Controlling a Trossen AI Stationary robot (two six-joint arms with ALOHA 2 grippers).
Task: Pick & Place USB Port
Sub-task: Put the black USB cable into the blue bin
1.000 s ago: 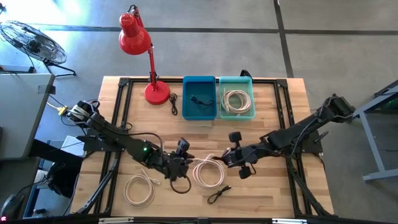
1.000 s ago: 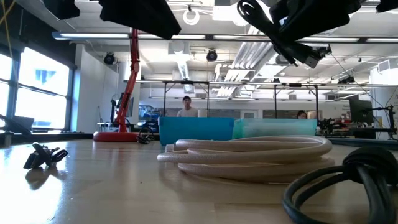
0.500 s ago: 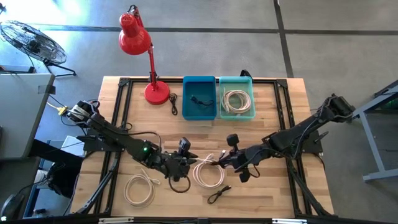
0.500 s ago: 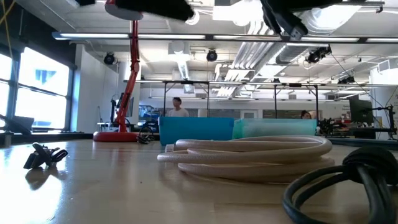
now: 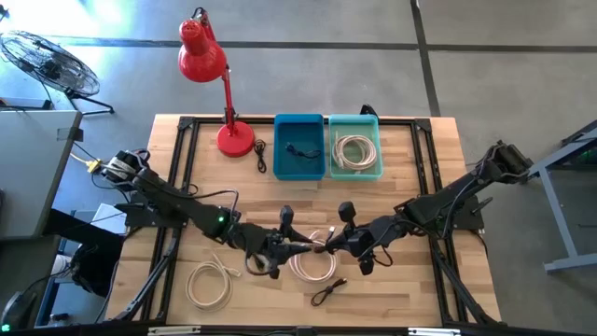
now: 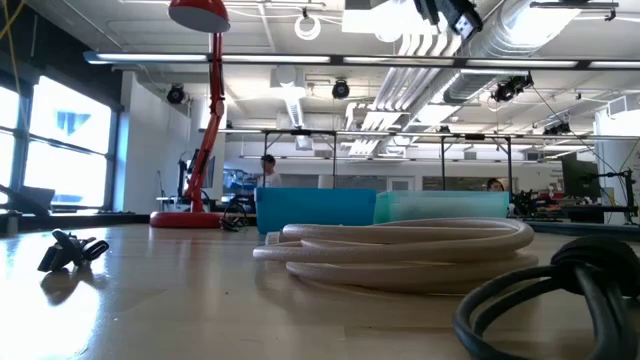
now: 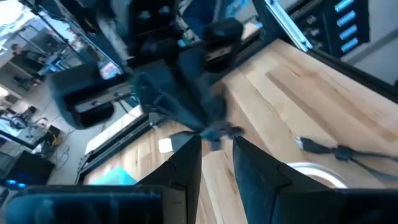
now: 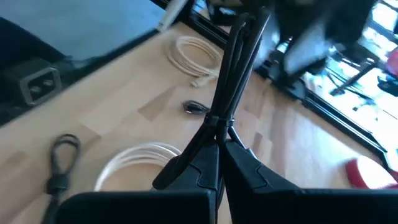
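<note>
A thin black cable bundle (image 8: 233, 74) stands up from my right gripper (image 8: 219, 140), which is shut on it above the table's middle (image 5: 328, 245). The cable's far end runs up to my left gripper (image 5: 297, 243), blurred in the right wrist view. My left gripper (image 7: 216, 146) faces the right one with its fingers apart; whether it touches the cable cannot be told. A white coiled cable (image 5: 312, 261) lies flat on the wood below both grippers. The blue bin (image 5: 299, 147) holds a small black cable, and the teal bin (image 5: 355, 145) holds a white coil. My right gripper pinches the black cable bundle between its two fingers at the bundle's near end (image 8: 217, 127), where the strands are gathered. The strands lie along the fingers and run on past their tips toward the left gripper. The bundle is lifted clear of the table.
Another black cable (image 5: 328, 291) lies near the table's near edge, a second white coil (image 5: 207, 283) at the near left, and a small black piece (image 6: 70, 250) left of the middle coil. A red lamp (image 5: 224, 93) stands at the far left. People move in the room behind.
Both grippers have risen, nearly leaving the top of the low view. The right gripper has carried the black cable toward the table's left, and the left gripper has moved toward the right, so the two now nearly meet above the white coil.
</note>
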